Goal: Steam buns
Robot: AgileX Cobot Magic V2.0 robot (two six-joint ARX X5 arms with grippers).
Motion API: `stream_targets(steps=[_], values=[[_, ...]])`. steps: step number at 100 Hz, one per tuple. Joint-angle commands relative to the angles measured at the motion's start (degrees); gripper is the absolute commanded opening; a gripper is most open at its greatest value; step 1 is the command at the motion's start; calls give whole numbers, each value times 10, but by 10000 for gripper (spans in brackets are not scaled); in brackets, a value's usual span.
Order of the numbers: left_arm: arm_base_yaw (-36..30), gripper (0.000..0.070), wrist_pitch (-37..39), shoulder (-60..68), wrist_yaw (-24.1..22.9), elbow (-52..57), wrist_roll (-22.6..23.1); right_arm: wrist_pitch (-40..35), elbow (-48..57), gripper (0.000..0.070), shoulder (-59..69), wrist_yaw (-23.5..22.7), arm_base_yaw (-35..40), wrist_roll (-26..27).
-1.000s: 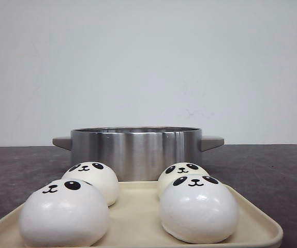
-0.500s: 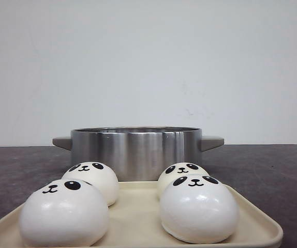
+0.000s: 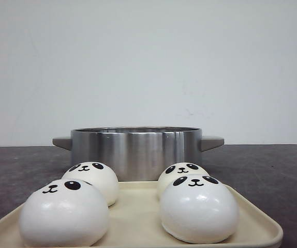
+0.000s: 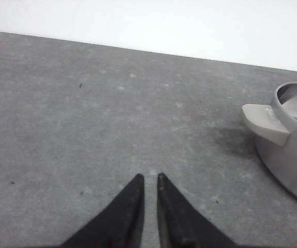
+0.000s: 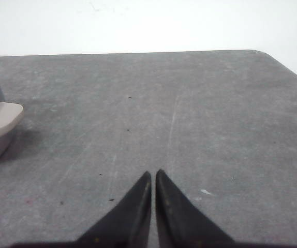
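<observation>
Several glossy white panda-faced buns rest on a cream tray (image 3: 252, 217) in the front view: one at the near left (image 3: 64, 214), one at the near right (image 3: 198, 208), one behind on the left (image 3: 93, 177), one behind on the right (image 3: 180, 172). Behind the tray stands a steel pot (image 3: 135, 152) with grey handles. Neither arm shows in the front view. My left gripper (image 4: 149, 177) is shut and empty over bare table, with the pot's handle (image 4: 265, 123) off to one side. My right gripper (image 5: 153, 173) is shut and empty, the pot's other handle (image 5: 1, 119) at the frame edge.
The table top (image 5: 190, 113) is dark grey, with a rounded corner (image 5: 265, 54) in the right wrist view. A plain white wall (image 3: 148, 62) stands behind the table.
</observation>
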Motion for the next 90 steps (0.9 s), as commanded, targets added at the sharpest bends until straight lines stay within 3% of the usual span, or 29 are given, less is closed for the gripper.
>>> stream_targets(steps=[1,13,22,34,38,47,53,65,74,90], values=[[0,0,-2,-1,-1,-10,3,17,-2,7,0,-11,0,27],[0,0,9,-1,0,-10,-1,54,-1,7,0,-15,0,50],[0,0,35,-1,1,-10,-33,92,-1,8,0,-15,0,79],[0,0,61,-1,1,-4,-50,155,0,7,0,-31,0,153],[0,0,73,-1,2,-4,-83,175,3,7,0,-54,0,188],[0,0,95,-1,35,5,-216,172,31,6,0,-104,0,249],[0,4,84,0,83,26,-246,145,63,5,0,-127,0,271],[0,9,1,30,169,113,-229,45,164,5,16,-144,0,246],[-3,9,-53,77,173,204,-209,-32,264,4,63,-149,0,181],[-16,9,-67,207,184,380,-112,-178,453,4,177,-172,0,68]])
